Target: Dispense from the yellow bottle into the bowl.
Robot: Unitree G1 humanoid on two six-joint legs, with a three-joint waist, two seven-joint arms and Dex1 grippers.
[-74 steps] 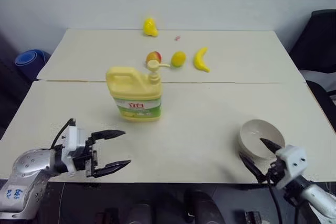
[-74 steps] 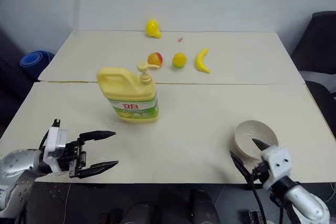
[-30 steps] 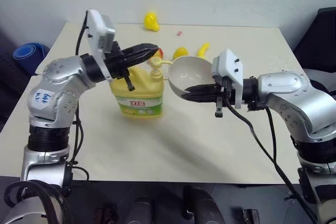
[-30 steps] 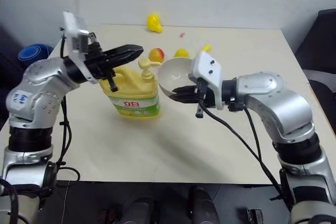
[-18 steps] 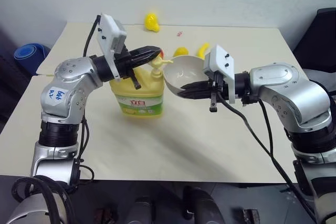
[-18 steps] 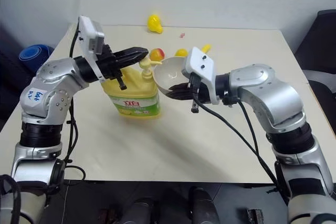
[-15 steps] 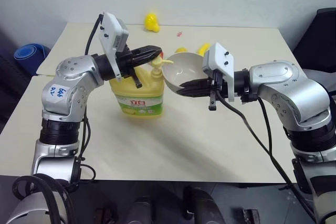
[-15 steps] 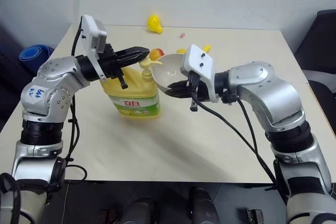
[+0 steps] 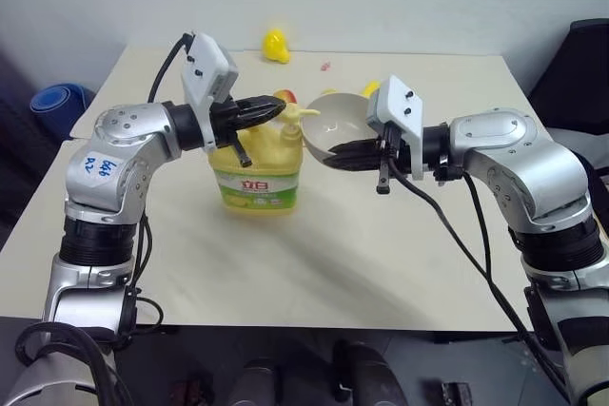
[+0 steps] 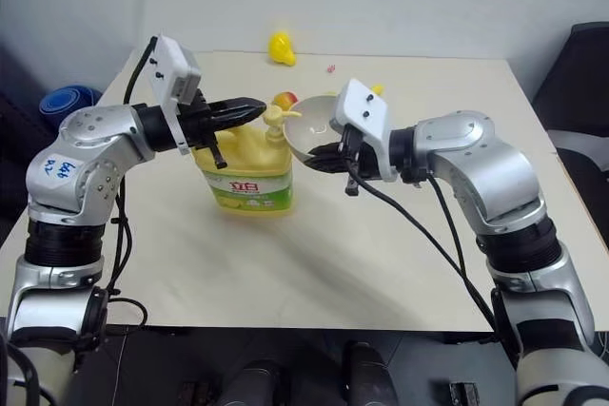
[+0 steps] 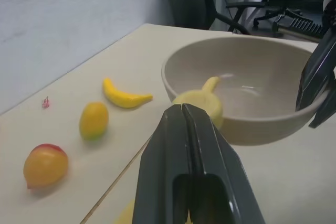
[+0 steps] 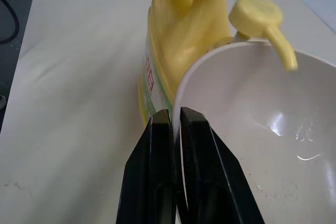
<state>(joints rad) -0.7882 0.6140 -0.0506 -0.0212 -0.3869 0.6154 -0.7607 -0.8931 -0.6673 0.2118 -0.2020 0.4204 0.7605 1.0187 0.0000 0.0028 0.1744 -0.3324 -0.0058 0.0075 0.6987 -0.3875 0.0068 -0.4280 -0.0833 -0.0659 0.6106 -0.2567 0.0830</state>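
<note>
The yellow bottle (image 9: pixel 255 166) stands upright on the table, its pale pump top (image 12: pixel 257 13) pointing its spout over the bowl's rim. My left gripper (image 9: pixel 276 109) is shut, its fingertips (image 11: pixel 182 111) lying level just over the pump head; whether they touch it I cannot tell. My right gripper (image 12: pixel 176 121) is shut on the near rim of the beige bowl (image 9: pixel 335 125) and holds it in the air against the bottle, under the spout. The inside of the bowl (image 12: pixel 273 129) shows faint wet glints.
Toy fruits lie behind the bottle: a banana (image 11: pixel 126 97), a yellow-green fruit (image 11: pixel 93 120), a peach (image 11: pixel 46 164) and a yellow one (image 9: pixel 274 45) at the far edge. A blue roll (image 9: pixel 57 102) lies on the floor at left, a black chair (image 9: pixel 580 64) stands at right.
My left gripper has risen and moved over to the pump head and levelled out. The right gripper has lifted the bowl and brought it over to the bottle, under the spout. Earlier both grippers were open and low.
</note>
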